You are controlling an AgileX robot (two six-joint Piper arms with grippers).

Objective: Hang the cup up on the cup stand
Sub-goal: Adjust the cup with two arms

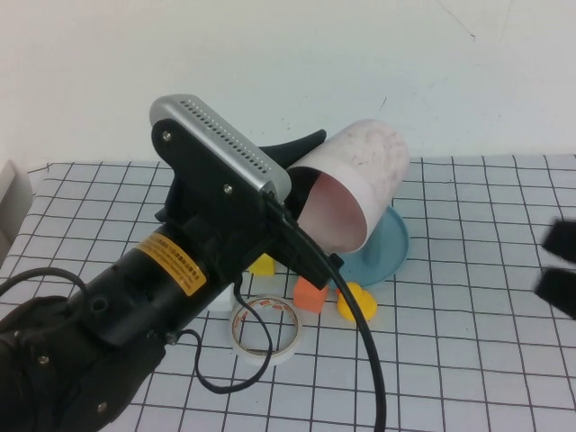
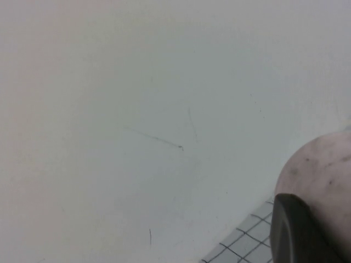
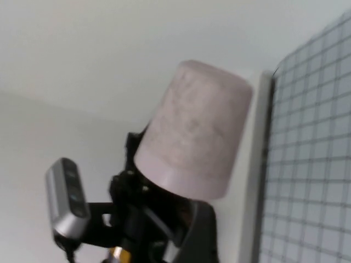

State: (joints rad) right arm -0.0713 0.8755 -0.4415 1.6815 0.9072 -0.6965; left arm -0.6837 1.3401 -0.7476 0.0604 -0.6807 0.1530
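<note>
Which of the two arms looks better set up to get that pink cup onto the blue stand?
The left one. Its hand already grips the cup, tipped and held above the cup stand. The right hand sits at the table's right edge, away from both and holding nothing.

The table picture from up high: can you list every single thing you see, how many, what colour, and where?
Pale pink speckled plastic cup: one, pink, held up in the air, tipped with its open mouth facing down and toward the camera, above the blue dish.
Round blue dish-like cup stand base: one, blue, on the checked table behind the cup; its posts are hidden.
Roll of white tape: one, white, flat on the table near the front.
Orange block: one, orange, beside the tape.
Yellow pieces: two, yellow, one right of the orange block, one left.
White checked table: one, black grid lines.
Left pincer: black, shut on the cup.
Right pincer: black, at the right edge.
</note>
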